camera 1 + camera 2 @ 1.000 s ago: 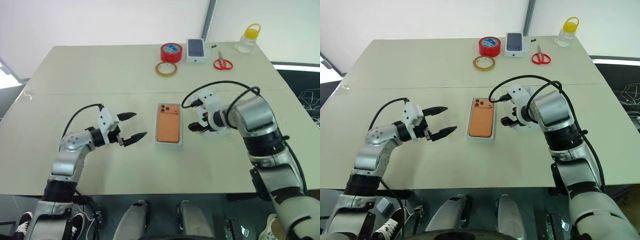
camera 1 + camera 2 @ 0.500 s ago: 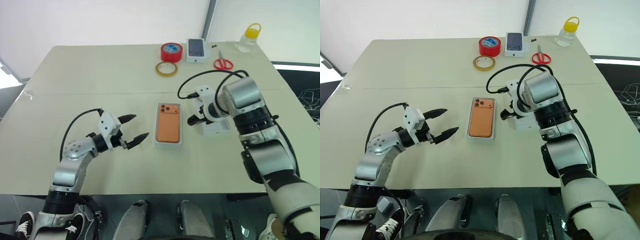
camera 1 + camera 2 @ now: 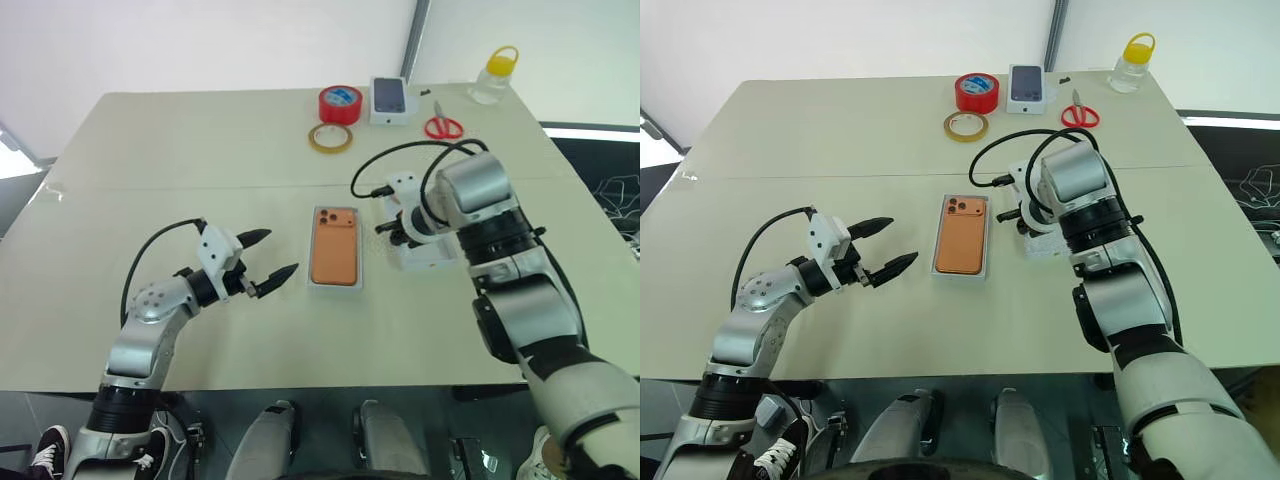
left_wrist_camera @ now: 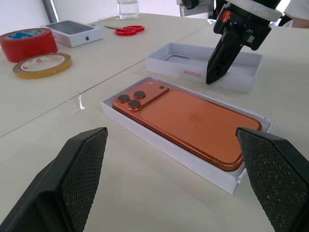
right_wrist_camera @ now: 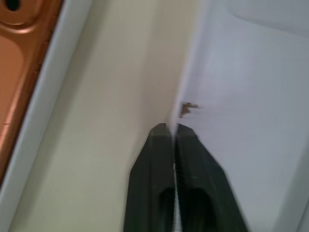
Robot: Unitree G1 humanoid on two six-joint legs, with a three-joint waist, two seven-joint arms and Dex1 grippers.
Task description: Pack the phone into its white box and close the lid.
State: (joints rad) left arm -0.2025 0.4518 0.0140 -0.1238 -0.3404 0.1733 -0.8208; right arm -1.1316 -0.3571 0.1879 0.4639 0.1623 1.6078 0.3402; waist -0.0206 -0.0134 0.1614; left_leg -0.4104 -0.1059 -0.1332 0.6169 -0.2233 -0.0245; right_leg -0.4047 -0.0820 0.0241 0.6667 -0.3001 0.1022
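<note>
Phone (image 3: 335, 251) lay face-down inside box (image 4: 126, 118). Lid (image 4: 242, 80) sat open-side-up just right of box. Your right gripper (image 4: 212, 77) pinched lid's left wall, fingers pressed together. Your left gripper (image 3: 268, 265) hung left of box, fingers spread, empty.

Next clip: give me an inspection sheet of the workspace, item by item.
Surface: pale table, a seam across it.
Job's things: phone lies camera side up in the white box; lid lies open side up beside it, not on.
Clutter: red tape roll, tan tape ring, small white box printed with a phone, red scissors, yellow-capped bottle along the far edge.
Grippers: left gripper open, apart from the box; right gripper shut on the lid's left wall.
Cables: black cable loops over the right wrist.
Surroundings: white backdrop.
</note>
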